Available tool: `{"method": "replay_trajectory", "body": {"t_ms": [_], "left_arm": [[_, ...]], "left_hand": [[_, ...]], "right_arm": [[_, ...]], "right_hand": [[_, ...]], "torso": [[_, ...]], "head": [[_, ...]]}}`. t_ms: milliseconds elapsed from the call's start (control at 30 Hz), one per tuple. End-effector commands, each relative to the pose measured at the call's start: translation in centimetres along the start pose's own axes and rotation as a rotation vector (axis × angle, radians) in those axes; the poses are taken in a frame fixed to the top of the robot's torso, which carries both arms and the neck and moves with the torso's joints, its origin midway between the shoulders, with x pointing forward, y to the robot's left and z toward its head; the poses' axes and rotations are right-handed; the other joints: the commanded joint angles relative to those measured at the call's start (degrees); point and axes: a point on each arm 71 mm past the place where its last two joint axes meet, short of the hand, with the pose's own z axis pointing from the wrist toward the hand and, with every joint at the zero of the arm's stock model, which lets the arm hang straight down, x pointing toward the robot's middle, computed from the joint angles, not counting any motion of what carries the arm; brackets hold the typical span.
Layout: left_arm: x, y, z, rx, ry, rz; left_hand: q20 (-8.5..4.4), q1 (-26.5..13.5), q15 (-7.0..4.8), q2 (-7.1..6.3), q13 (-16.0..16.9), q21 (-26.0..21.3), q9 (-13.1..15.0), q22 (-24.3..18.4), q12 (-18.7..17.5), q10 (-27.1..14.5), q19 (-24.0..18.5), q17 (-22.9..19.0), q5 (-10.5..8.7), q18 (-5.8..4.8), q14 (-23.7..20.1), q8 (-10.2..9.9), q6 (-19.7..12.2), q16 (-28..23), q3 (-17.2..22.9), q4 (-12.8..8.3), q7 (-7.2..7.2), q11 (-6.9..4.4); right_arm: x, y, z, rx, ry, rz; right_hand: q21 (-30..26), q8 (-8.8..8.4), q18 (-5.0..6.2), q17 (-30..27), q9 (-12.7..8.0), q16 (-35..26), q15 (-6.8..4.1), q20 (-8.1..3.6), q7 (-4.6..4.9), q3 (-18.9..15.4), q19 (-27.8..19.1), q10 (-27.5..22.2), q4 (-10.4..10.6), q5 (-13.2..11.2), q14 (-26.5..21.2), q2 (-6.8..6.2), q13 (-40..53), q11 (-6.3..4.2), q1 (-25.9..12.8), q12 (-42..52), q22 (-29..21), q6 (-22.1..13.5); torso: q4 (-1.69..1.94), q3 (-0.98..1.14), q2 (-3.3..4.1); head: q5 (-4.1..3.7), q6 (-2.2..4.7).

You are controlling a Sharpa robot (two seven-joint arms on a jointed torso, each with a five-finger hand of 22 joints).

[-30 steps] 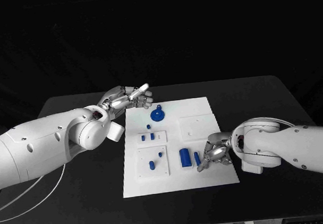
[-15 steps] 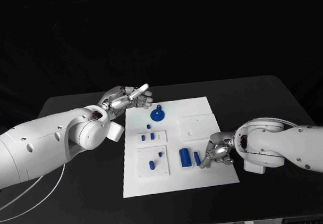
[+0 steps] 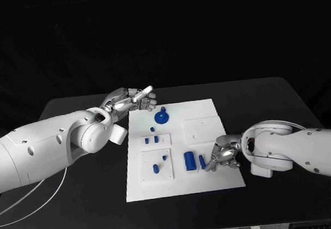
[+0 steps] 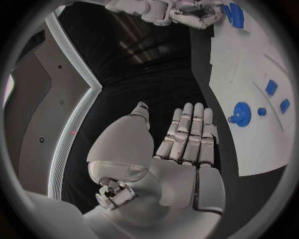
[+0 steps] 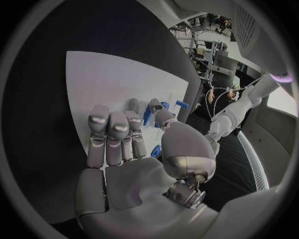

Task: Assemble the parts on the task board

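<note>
Both arms barely moved: the right robot hand (image 3: pixel 221 157) is at a small blue part (image 3: pixel 202 160), the left robot hand (image 3: pixel 129 100) stays empty, fingers straight.

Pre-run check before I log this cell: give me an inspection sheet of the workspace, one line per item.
Surface: black table, task board lying flat at its middle.
Job's things: blue parts on the board: a round part near the far edge, small parts mid-board, a larger upright block and a slim part beside it.
Clutter: nothing seen.
Hands: left hand above the table just off the board's far left corner, holding nothing, fingers straight in the wrist view. Right hand at the board's right side, its fingertips at the slim part; cannot tell if it is gripped.
Cables: pale cable looping under the left arm.
Surroundings: dark backdrop.
</note>
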Motion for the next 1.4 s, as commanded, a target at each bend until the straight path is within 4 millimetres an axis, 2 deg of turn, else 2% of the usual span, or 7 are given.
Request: {"method": "replay_trajectory", "body": {"t_ms": [33, 267, 433, 733, 867, 1300, 1400], "left_arm": [[0.2, -0.1, 0.0, 0.007, 0.012, -0.009], [0.2, -0.1, 0.0, 0.007, 0.015, -0.010], [0.2, -0.1, 0.0, 0.007, 0.013, -0.009], [0.3, -0.1, 0.1, 0.005, 0.021, -0.011], [0.3, -0.1, 0.0, 0.003, 0.020, -0.011], [0.2, -0.1, 0.0, -0.003, 0.023, -0.012], [0.2, 0.0, 0.0, -0.004, 0.022, -0.011]], "left_hand": [[-0.08, 0.6, 0.12, -0.01, -0.1, -0.3, -0.1, 0.3, -0.3, 0.5, 0.5, -0.1, 0.20, 0.99, 0.2, 0.3, 0.3, 0.2, -0.4, 0.1, 0.70, 0.07], [-0.08, 0.9, 0.12, 0.04, -0.1, -0.3, -0.1, 0.4, -0.3, 0.5, 0.5, -0.1, 0.22, 0.98, 0.2, 0.3, 0.3, 0.2, -0.5, 0.1, 0.70, 0.07], [-0.08, 1.2, 0.13, 0.08, -0.1, -0.4, -0.1, 0.5, -0.3, 0.5, 0.5, -0.1, 0.24, 0.97, 0.2, 0.3, 0.3, 0.2, -0.6, 0.1, 0.70, 0.08], [-0.06, 1.4, 0.13, 0.17, -0.1, -0.4, -0.2, 0.5, -0.3, 0.5, 0.6, -0.1, 0.26, 0.96, 0.2, 0.3, 0.3, 0.3, -0.7, 0.1, 0.71, 0.08], [-0.06, 1.5, 0.13, 0.22, -0.1, -0.5, -0.2, 0.5, -0.3, 0.5, 0.6, -0.1, 0.26, 0.96, 0.2, 0.3, 0.3, 0.3, -0.7, 0.1, 0.71, 0.08], [-0.06, 2.2, 0.14, 0.41, -0.1, -0.6, -0.2, 0.6, -0.4, 0.5, 0.6, -0.2, 0.31, 0.94, 0.2, 0.3, 0.3, 0.3, -0.8, 0.1, 0.71, 0.08], [-0.06, 2.9, 0.14, 0.58, -0.1, -0.7, -0.3, 0.7, -0.4, 0.5, 0.6, -0.2, 0.37, 0.93, 0.2, 0.3, 0.3, 0.3, -1.0, 0.0, 0.72, 0.09]], "right_arm": [[0.2, -0.1, 0.0, -0.003, 0.011, -0.007], [0.1, 0.0, 0.0, 0.006, 0.001, -0.004], [0.1, -0.1, 0.1, 0.028, -0.001, -0.015], [0.3, 0.7, 0.5, 0.062, -0.017, -0.039], [0.3, 0.7, 0.5, 0.074, -0.011, -0.043], [0.7, 0.8, 0.6, 0.075, 0.052, -0.052], [0.7, 1.0, 0.6, 0.049, 0.044, -0.043]], "right_hand": [[-0.2, 0.10, 2.61, 0.1, -0.1, -0.2, -0.40, -0.05, 0.06, 0.1, 0.0, -0.1, 0.1, -0.1, -0.1, 0.02, -0.1, -0.02, -0.5, -0.3, 0.3, 0.5], [-0.2, 0.10, 2.61, 0.1, -0.2, -0.3, -0.45, -0.13, 0.02, 1.1, 0.1, -0.1, 0.2, -0.1, -0.1, 0.12, -0.1, -0.06, -0.2, -0.3, 0.2, 0.6], [-0.2, 0.18, 2.61, 0.0, -0.3, -0.3, -0.50, -0.08, -0.08, 4.7, 0.3, 0.1, 2.3, -0.1, 0.0, 0.13, 0.0, -0.15, -0.5, -0.2, 0.2, 1.0], [0.1, 0.30, 2.61, 0.1, -0.4, -0.2, -0.45, 0.15, -0.09, 13.3, 0.7, 0.6, 4.2, -0.1, 0.2, -2.01, 0.1, -0.13, 0.6, 0.1, 0.4, 1.4], [0.2, 0.33, 2.61, 0.1, -0.4, -0.1, -0.41, 0.25, -0.07, 15.1, 0.8, 0.7, 4.4, -0.1, 0.2, -2.30, 0.2, -0.13, 0.7, 0.2, 0.5, 1.4], [0.5, 0.26, 2.61, 0.0, -0.6, -0.2, -0.19, 0.59, 0.10, 16.8, 0.8, 0.4, 2.5, 0.7, 0.3, -2.88, -0.1, 0.07, 0.7, -0.2, 0.6, 1.3], [0.6, 0.28, 2.61, 0.0, -0.7, -0.2, -0.12, 0.76, 0.18, 15.7, 0.9, 0.4, 0.2, 4.4, 0.4, -3.78, -0.1, 0.14, 0.1, -0.2, 0.7, 1.3]], "torso": [[0.01, -0.03, 0.01], [0.00, -0.02, 0.00], [0.00, -0.01, 0.01], [-0.05, -0.05, 0.00], [0.03, -0.05, 0.01], [0.01, -0.04, 0.00], [0.03, 0.00, 0.01]], "head": [[0.01, -0.05], [0.03, -0.08], [0.13, -0.17], [-0.13, -0.11], [-0.18, -0.13], [-0.07, -0.11], [-0.06, -0.14]]}}
